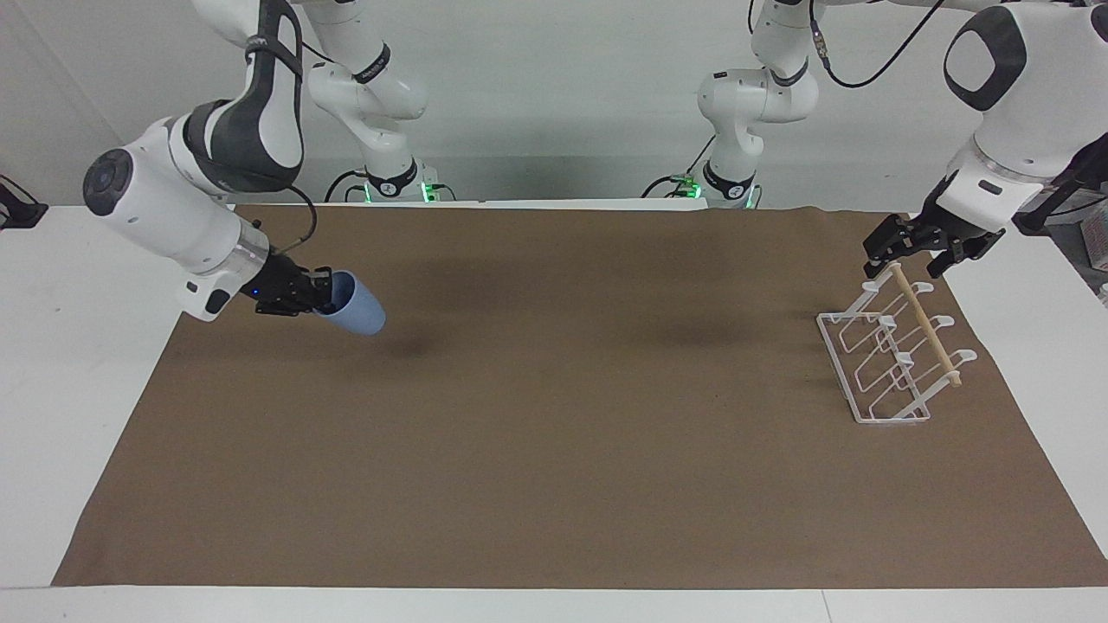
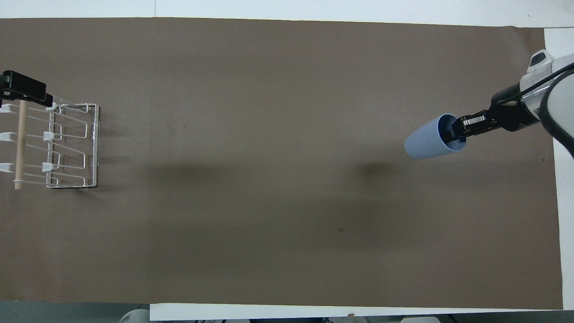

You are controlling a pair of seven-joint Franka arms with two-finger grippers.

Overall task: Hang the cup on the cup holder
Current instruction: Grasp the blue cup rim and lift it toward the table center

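The light blue cup hangs tilted in the air, base pointing toward the middle of the table. My right gripper is shut on its rim, with one finger inside the cup, over the brown cloth at the right arm's end. In the overhead view the cup and the right gripper show above a small shadow. The white wire cup holder with its wooden dowel stands at the left arm's end. My left gripper hovers open over the dowel's end farthest from the robots; it also shows in the overhead view.
A brown cloth covers most of the white table. The cup holder stands near the cloth's edge at the left arm's end.
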